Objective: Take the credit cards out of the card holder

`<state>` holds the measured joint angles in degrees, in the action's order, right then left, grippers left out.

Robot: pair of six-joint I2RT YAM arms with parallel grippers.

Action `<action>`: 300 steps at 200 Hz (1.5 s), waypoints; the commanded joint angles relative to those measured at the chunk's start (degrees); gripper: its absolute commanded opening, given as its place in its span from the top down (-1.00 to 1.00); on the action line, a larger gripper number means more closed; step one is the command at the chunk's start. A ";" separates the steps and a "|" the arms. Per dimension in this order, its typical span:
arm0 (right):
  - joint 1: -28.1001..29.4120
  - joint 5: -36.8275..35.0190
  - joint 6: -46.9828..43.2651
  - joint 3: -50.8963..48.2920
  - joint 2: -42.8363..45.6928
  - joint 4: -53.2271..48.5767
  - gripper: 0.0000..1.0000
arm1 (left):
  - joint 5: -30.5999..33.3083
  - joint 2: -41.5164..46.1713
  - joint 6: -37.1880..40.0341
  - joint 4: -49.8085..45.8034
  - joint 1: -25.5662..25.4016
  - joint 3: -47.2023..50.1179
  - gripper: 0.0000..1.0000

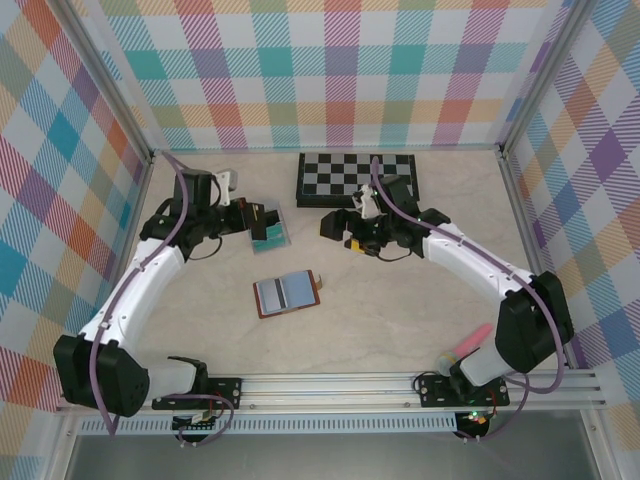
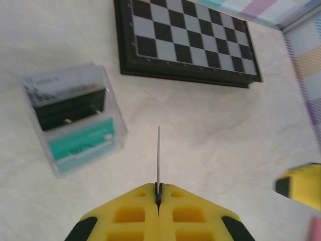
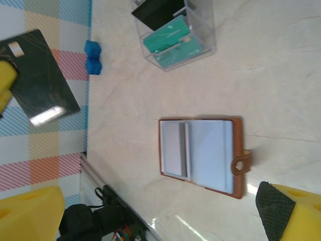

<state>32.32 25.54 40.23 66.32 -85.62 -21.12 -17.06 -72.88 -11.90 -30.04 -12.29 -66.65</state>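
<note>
My left pincer (image 2: pixel 158 190) is clamped on a thin, rigid dark card (image 3: pixel 42 85) just beside the clear plastic tray (image 2: pixel 119 131). My right pincer (image 1: pixel 350 233) gapes wide. The holder (image 3: pixel 203 156) lies spread flat on the smooth table (image 3: pixel 281 75), brown leather rim, blue-grey lining, bare room all round.

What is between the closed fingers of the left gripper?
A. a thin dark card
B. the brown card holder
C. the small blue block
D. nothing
A: the left gripper is shut on a dark card, seen edge-on in its wrist view, while the card holder lies open on the table.
</note>
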 commanded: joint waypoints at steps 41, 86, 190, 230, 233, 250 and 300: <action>-0.50 -4.70 -3.04 -0.85 1.96 -5.91 -1.00 | 7.67 -4.44 30.02 10.12 -0.98 -3.05 1.00; -0.59 -4.46 -3.09 -0.07 1.26 -7.39 -1.00 | 4.28 -10.60 49.29 5.46 -0.89 -6.66 1.00; -0.61 -3.74 -1.60 -0.49 -0.06 -8.34 -1.00 | 2.17 -26.47 72.36 -5.25 -0.27 -15.13 1.00; -0.58 -3.05 -1.02 -0.14 -0.77 -8.27 -1.00 | 2.54 -30.79 76.05 -8.66 -0.27 -18.92 1.00; -0.56 -2.98 -0.98 -0.14 -0.77 -8.24 -1.00 | 2.74 -31.03 76.14 -8.63 -0.30 -19.11 1.00; -0.59 -2.89 -0.93 -0.14 -0.84 -8.25 -1.00 | 3.55 -32.21 77.29 -9.93 -0.31 -20.27 1.00; -0.58 -2.25 -0.68 0.11 -1.29 -8.17 -1.00 | 5.69 -35.41 79.13 -13.17 -0.93 -23.55 1.00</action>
<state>32.16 21.85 38.70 66.19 -86.06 -28.42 -12.27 -106.80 65.30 -40.58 -12.34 -87.74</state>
